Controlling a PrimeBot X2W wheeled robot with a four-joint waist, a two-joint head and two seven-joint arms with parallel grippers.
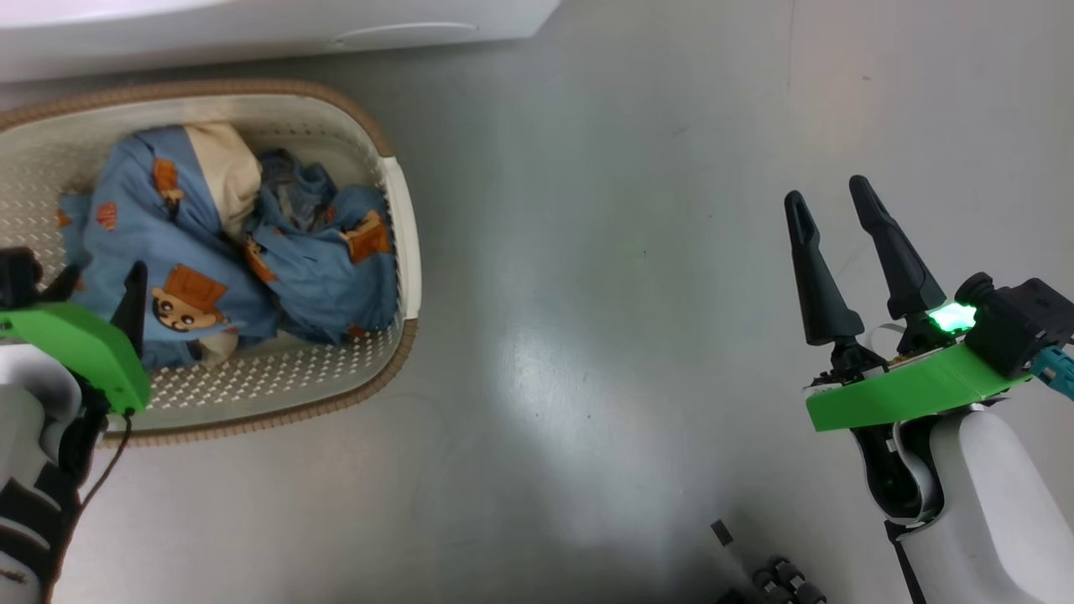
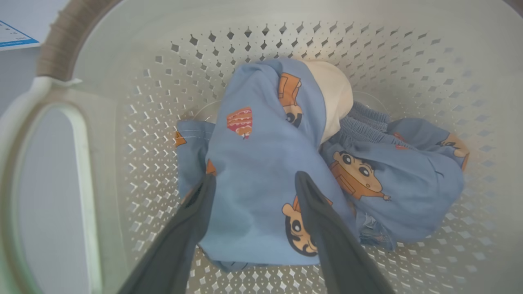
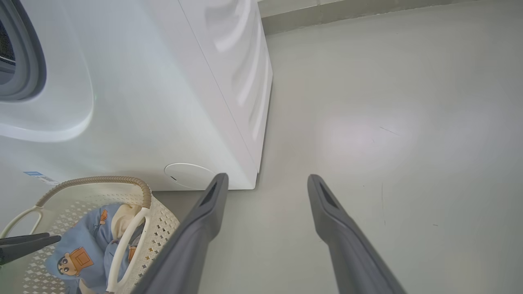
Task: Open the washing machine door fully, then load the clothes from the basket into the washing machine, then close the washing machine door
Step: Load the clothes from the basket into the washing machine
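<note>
Glossy grey floor (image 1: 587, 335); basket (image 1: 407, 235) of clothes (image 1: 319, 277) beside washing machine (image 3: 163, 102); left gripper (image 2: 255, 176) splayed over clothes; right gripper (image 1: 826, 189) splayed, empty.

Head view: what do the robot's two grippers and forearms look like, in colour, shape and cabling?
The right gripper and left gripper each have two long, tapered matte-black fingers on a bright green plastic plate. The right wrist carries a glowing green light, a black camera block and a teal connector. The forearm shell is glossy white. A thin dark cable hangs beside the left arm.
</note>
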